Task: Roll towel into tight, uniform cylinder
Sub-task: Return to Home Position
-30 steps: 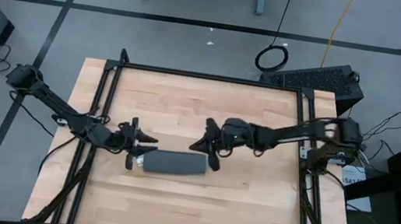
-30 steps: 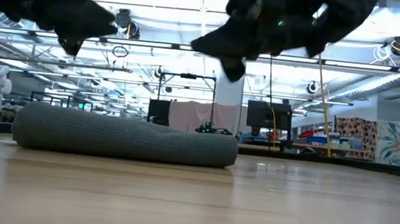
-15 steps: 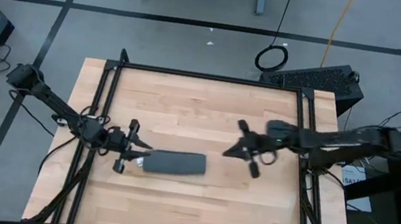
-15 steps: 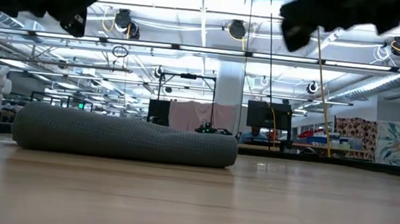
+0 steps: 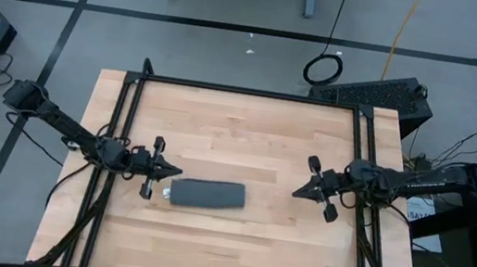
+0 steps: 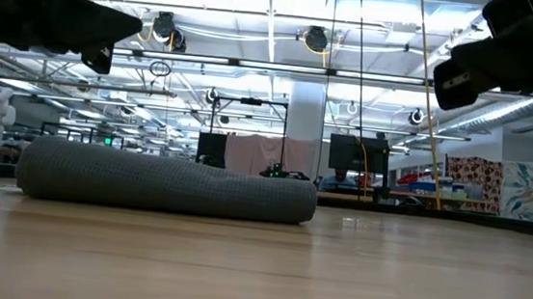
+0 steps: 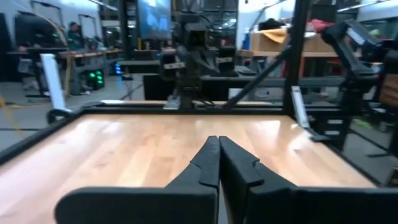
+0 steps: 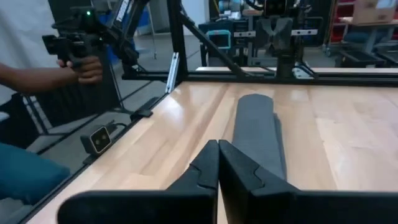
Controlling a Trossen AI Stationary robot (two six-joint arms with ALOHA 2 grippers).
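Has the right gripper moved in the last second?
Yes. The right gripper has pulled back from the rolled towel, toward the table's right rail.

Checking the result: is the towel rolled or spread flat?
Rolled: the towel lies on the table as one short, even roll.

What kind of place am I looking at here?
Probably a robotics lab or workshop: left arm and right arm over a framed wooden table, cable on the grey floor, hanging lamps overhead.

I count one cylinder (image 5: pixel 207 194) on my one counter (image 5: pixel 240 124). Two pincers: the left pincer (image 5: pixel 172 173) and the right pincer (image 5: pixel 299 192). One person's hand (image 8: pixel 87 67) shows too.
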